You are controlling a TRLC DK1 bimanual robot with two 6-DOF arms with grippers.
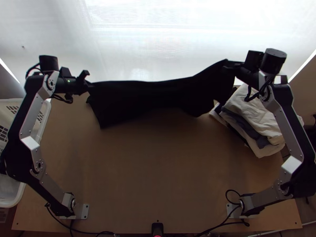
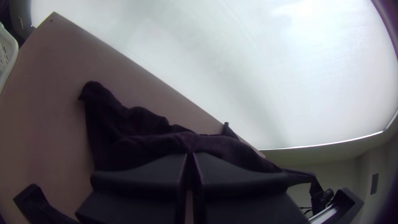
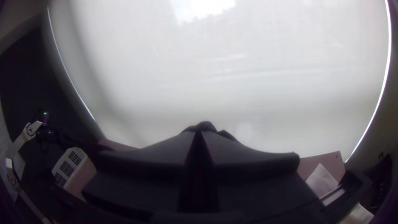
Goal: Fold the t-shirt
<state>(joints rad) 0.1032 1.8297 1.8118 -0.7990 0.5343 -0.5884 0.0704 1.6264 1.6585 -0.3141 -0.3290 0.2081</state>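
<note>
Black t-shirt (image 1: 158, 94) hangs over the tabletop (image 1: 158, 166) between left gripper (image 1: 91, 85) and right gripper (image 1: 227, 64), both sets of jaws closed on its far edge. Wide-apart grips presumably tension that edge, so the t-shirt can be laid flat for folding.

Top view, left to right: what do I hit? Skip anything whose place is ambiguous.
White basket → left claw → black t-shirt held stretched out → pile of white and grey cloth.
</note>
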